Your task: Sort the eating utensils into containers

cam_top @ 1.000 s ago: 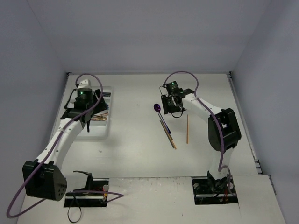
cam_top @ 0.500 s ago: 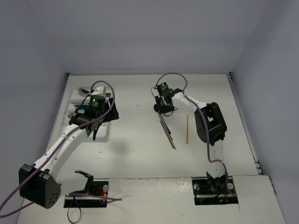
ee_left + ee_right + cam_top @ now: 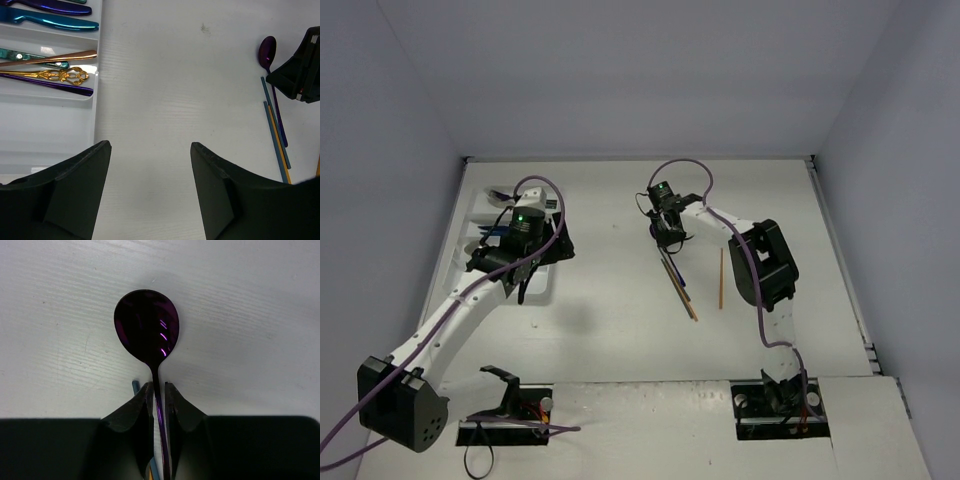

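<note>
The sorting is partly done, by my reckoning. Several pieces already lie in the tray (image 3: 95, 115): a teal knife (image 3: 50, 21), a gold ornate handle (image 3: 62, 76) and a few purple and copper ones beside it, in the compartments away from the empty near one.

Well to the right of the tray, on the table (image 3: 175, 75), the purple spoon (image 3: 146, 322) lies with slim blue and gold pieces (image 3: 272, 125) along its handle. An orange piece (image 3: 721, 277) lies farther from the tray. Those four or so are left.

My right pincer (image 3: 158, 385) is narrowed to a slot on either side of the spoon's neck. I cannot tell whether the pads press it yet. My left pincer (image 3: 150, 150) hangs wide open and empty just off the tray's right wall.
</note>
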Controlling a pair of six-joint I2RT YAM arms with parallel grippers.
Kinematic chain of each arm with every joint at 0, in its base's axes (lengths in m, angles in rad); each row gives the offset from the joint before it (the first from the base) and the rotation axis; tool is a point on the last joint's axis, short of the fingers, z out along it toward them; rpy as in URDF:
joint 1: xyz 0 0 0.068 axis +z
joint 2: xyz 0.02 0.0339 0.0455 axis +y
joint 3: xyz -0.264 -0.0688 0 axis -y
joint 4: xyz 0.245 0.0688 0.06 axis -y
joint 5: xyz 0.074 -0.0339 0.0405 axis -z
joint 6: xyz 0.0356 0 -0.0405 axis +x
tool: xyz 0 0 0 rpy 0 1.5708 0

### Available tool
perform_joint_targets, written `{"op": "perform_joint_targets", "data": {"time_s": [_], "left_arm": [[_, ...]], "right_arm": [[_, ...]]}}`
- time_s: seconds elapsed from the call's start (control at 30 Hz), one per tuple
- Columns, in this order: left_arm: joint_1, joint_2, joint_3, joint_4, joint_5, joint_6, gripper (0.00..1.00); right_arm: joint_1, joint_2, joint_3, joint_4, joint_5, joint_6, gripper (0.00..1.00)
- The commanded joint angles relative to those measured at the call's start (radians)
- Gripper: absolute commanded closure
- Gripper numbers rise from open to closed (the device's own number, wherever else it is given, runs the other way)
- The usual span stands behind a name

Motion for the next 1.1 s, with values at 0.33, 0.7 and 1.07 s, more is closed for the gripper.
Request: {"op": "perform_joint_targets", "data": {"time_s": [0.33, 0.7, 1.07], "left_arm": [[-0.095, 0.069, 0.113, 0.113, 0.101, 0.004, 0.37], [-0.175, 0.221, 0.224, 0.36, 0.245, -0.071, 0.38], [-0.255, 0.36, 0.377, 0.442, 0.245, -0.058, 0.38]], "right_arm": [[-0.002, -0.194, -0.096, -0.019, 0.122, -0.073, 1.0], [0.037, -0.559, -0.19, -0.019, -0.126, -0.179, 1.0], [0.072, -0.691, -0.237, -0.018, -0.222, -0.169, 1.0]]}}
